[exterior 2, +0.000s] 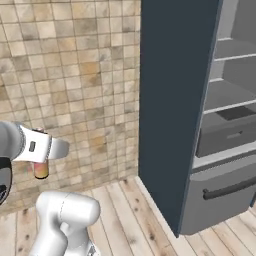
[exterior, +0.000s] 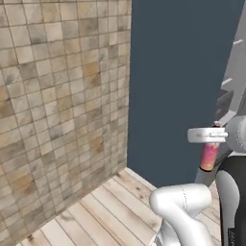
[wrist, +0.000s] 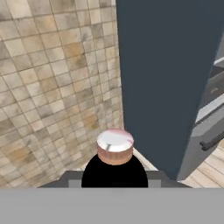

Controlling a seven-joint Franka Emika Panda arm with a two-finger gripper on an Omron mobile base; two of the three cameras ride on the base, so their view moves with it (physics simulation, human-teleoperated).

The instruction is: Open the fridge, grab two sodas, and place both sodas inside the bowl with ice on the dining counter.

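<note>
My gripper (exterior: 211,143) is shut on a slim pink-orange soda (exterior: 209,157), gripped near its white top, with the body hanging below the white hand. In the right base view the gripper (exterior 2: 40,160) holds the same soda (exterior 2: 41,171) in front of the tiled wall. From the hand view, the soda (wrist: 114,148) points away between the fingertips (wrist: 70,180). The fridge (exterior 2: 235,95) stands open to the right, showing grey shelves and a lower drawer (exterior 2: 225,192) with a dark bar handle. Its edge (exterior: 235,81) shows at the far right. The bowl and the dining counter are out of view.
A tall dark blue panel (exterior 2: 175,100) rises between the fridge interior and the beige tiled wall (exterior 2: 75,90). Pale wooden floorboards (exterior: 105,206) run below. The arm's white elbow (exterior 2: 65,215) sits low in front of the wall.
</note>
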